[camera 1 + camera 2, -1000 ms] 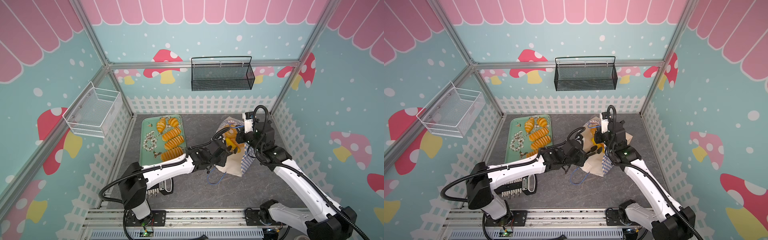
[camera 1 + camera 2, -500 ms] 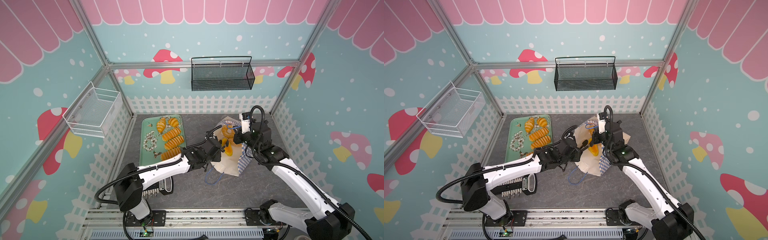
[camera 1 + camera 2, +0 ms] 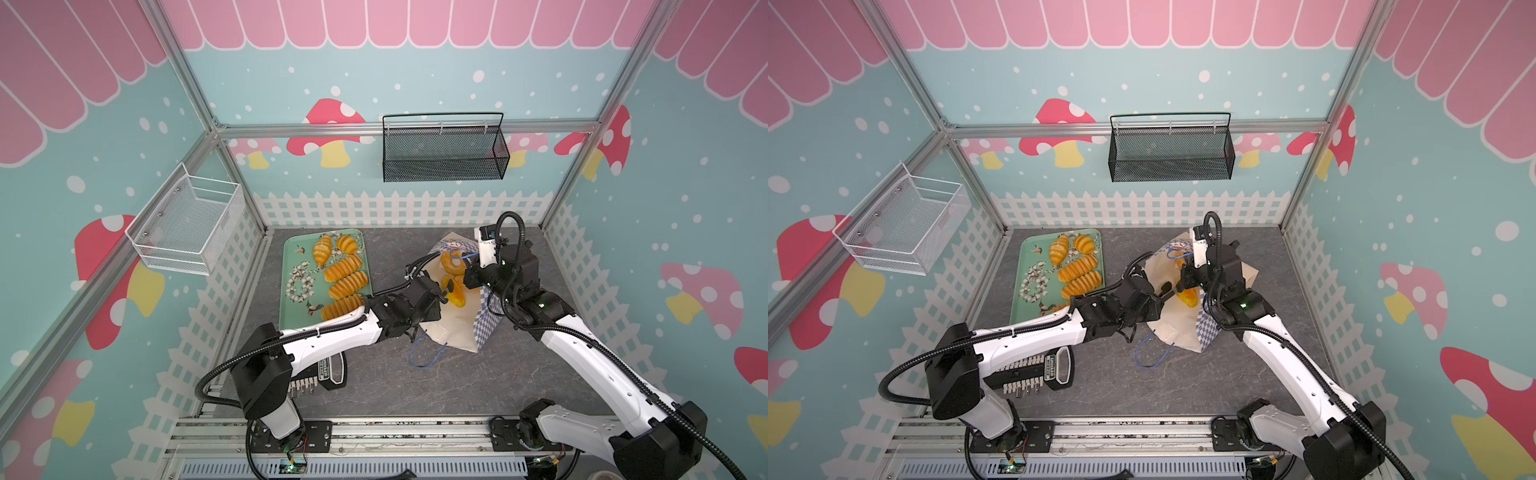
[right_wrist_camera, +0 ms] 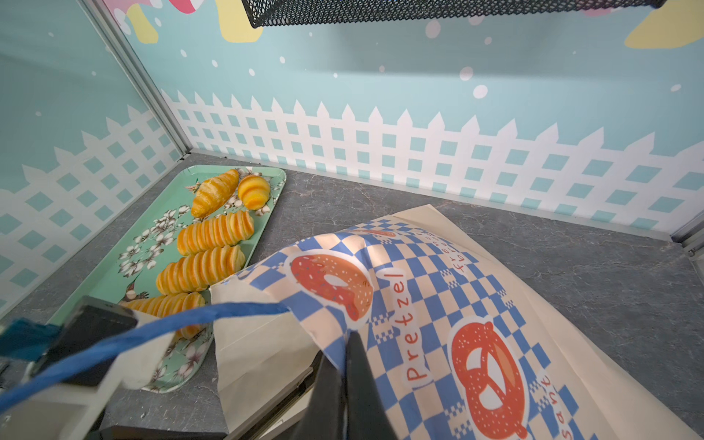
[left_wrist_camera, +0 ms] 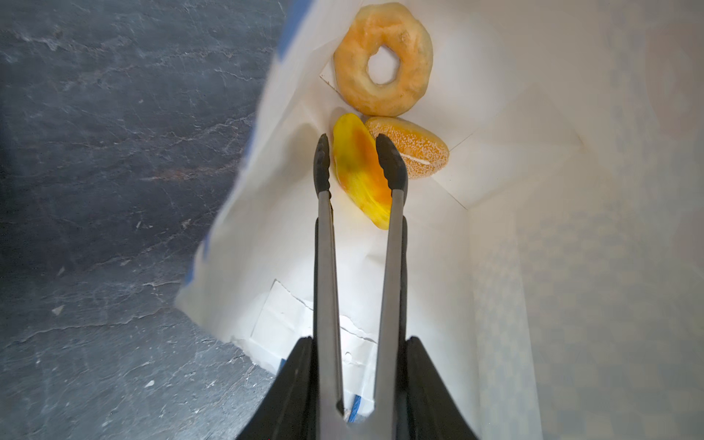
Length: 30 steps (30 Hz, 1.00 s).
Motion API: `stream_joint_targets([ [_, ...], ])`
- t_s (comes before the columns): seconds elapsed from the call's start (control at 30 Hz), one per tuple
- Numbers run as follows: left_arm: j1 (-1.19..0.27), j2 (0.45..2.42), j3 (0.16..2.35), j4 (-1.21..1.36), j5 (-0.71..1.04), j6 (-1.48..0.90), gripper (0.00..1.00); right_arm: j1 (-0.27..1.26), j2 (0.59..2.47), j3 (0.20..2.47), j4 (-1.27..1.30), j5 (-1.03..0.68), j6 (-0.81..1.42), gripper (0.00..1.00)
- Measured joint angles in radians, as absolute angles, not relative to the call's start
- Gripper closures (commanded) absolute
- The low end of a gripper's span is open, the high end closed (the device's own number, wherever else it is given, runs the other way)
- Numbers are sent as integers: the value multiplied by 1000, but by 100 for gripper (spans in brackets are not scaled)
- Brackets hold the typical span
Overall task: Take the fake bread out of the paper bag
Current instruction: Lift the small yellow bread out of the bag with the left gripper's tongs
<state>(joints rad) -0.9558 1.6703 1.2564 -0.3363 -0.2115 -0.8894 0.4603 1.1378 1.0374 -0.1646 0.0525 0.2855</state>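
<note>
The paper bag (image 3: 449,332) lies on its side on the grey floor, mouth toward the tray. My right gripper (image 4: 348,356) is shut on its checkered rim and holds it up; it also shows in both top views (image 3: 473,276) (image 3: 1187,276). My left gripper (image 5: 359,339) is shut on metal tongs (image 5: 325,266) that reach into the bag. The black tong tips stand on either side of a yellow-orange pastry (image 5: 356,164). Beside it lie a ring doughnut (image 5: 415,64) and a seeded bun (image 5: 419,152). Several pieces of fake bread (image 3: 345,268) lie on the tray.
The green flowered tray (image 3: 295,266) lies left of the bag. One blue cord handle (image 3: 424,357) trails on the floor, the other crosses the right wrist view (image 4: 190,324). A black mesh basket (image 3: 442,153) hangs on the back wall, a white wire basket (image 3: 187,224) on the left wall.
My right gripper has shifted a little to the left with the bag's rim. My left gripper and the tongs have drawn back slightly toward the tray, and the tong tips have spread a little.
</note>
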Motion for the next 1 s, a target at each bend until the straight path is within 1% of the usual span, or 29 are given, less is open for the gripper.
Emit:
stream_joint_targets([
  [0.27, -956, 1721, 1206, -252, -154, -990, 66, 464, 1138, 1039, -168, 54, 286, 100],
  [0.43, -955, 1722, 1174, -152, -129, -1016, 71, 466, 1137, 1039, -172, 63, 286, 100],
  [0.53, -949, 1722, 1172, -121, -111, -1018, 73, 466, 1137, 1039, -173, 64, 286, 100],
  [0.6, -942, 1722, 1172, -109, -99, -1018, 76, 466, 1137, 1039, -173, 65, 286, 100],
  [0.7, -933, 1722, 1172, -106, -80, -1018, 85, 466, 1137, 1039, -173, 67, 286, 100],
  [0.9, -929, 1720, 1168, -102, -69, -1002, 99, 466, 1137, 1041, -178, 78, 285, 100],
  [1.0, -929, 1701, 1168, -129, -68, -964, 100, 466, 1137, 1047, -182, 89, 282, 100],
])
